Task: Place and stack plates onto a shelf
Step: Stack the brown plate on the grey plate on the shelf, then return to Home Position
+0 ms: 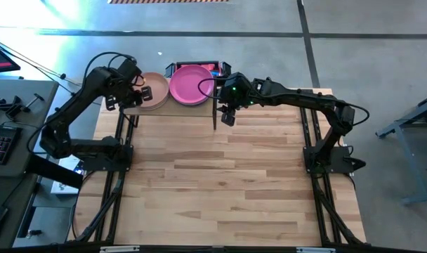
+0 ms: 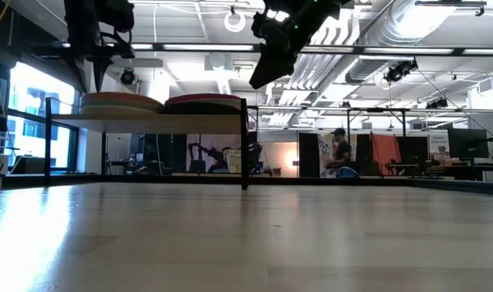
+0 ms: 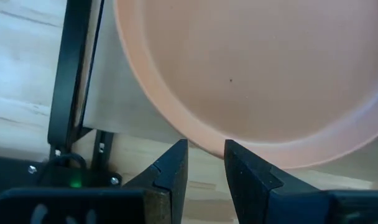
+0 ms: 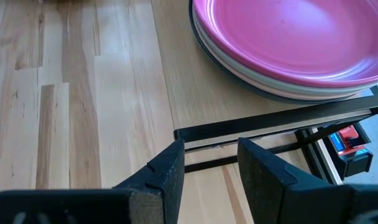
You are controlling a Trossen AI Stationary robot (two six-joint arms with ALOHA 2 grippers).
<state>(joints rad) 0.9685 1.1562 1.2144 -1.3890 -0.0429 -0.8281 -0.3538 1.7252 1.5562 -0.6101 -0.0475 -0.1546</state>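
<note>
We can read no text, label, brand or number in any view. The plates (image 1: 190, 84), the shelf (image 4: 270, 124) and the table (image 1: 220, 176) carry no markings we can make out. Far-off boards in the room behind (image 2: 441, 142) may bear writing, but it is too small to tell.

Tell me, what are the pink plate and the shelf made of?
The magenta plate looks like matte plastic or a similar molded material: smooth, evenly colored, with only a soft sheen; ceramic cannot be ruled out. The shelf looks like light wood, showing grain lines, with a thin black frame that seems to be metal.
</note>
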